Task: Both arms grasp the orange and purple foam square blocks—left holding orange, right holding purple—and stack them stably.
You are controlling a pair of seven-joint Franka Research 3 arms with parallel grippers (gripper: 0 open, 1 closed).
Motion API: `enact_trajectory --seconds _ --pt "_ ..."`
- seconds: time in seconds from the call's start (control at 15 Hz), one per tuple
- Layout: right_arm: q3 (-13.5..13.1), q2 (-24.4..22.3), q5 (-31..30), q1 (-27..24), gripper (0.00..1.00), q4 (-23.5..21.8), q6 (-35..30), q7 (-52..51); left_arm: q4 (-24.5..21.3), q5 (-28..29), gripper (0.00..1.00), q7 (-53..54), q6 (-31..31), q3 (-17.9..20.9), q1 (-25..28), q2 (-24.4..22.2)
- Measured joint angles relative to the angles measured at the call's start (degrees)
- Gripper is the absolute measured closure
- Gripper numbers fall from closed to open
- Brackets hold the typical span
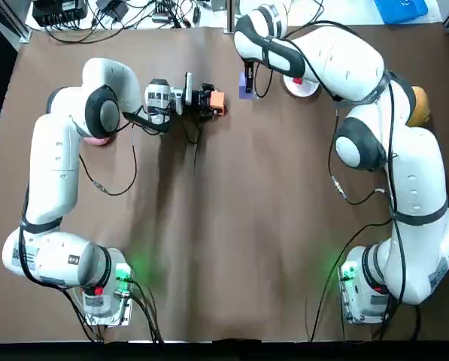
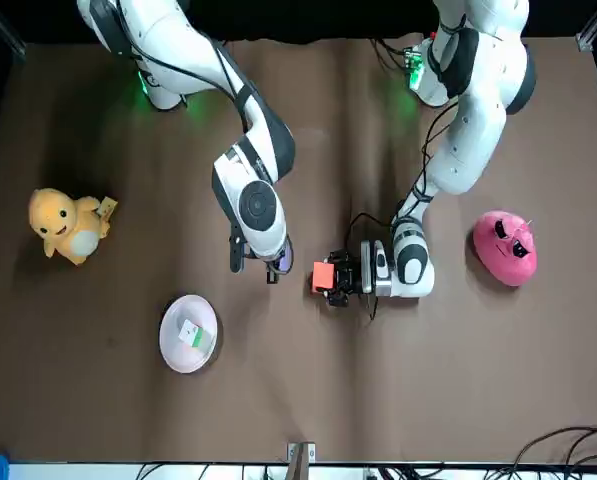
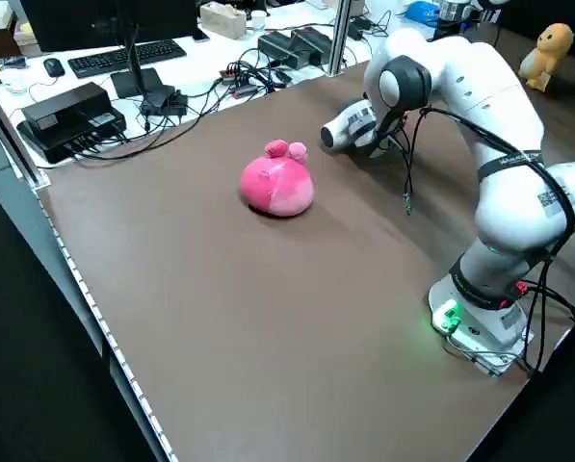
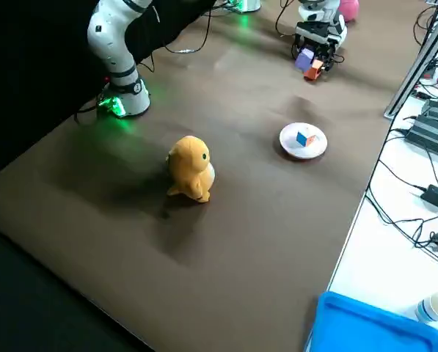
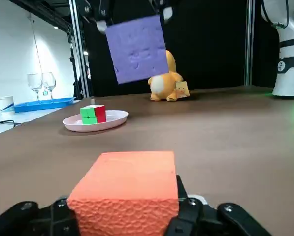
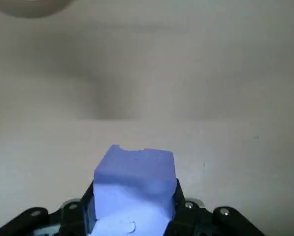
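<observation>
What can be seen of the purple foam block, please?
The purple foam block is a lilac cube of soft-looking, slightly dented foam with one nicked edge. The right gripper is shut on two opposite faces and holds it, a little tilted, in the air above the brown table, at the far side. Nothing else touches it.

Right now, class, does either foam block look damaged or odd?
The purple block, held in the right gripper, has a ragged, chipped-looking outer edge. The orange block in the left gripper looks intact. Both are at the far side of the table.
</observation>
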Motion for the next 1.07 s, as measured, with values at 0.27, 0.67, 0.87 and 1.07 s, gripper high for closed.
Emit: enact_trajectory --seconds 0.27,0.67,0.87,1.07 --pt "0.2 0.1 0.6 1.3 0.41 0.5 2.7 -0.3 0.0 0.0 0.40 0.0 1.4 0.0 -0.5 0.0" --pt "0.3 1.2 1.7 1.8 0.41 0.5 11.7 -0.3 0.4 0.0 0.40 0.0 2.5 0.0 -1.3 0.0" --pt "0.4 2.0 2.0 2.4 0.41 0.5 13.9 -0.2 0.4 0.0 0.40 0.0 2.6 0.0 -1.4 0.0" --pt "0.4 3.1 2.6 3.6 0.41 0.5 16.1 1.1 0.4 0.0 0.40 0.0 2.6 0.0 -1.4 0.0"
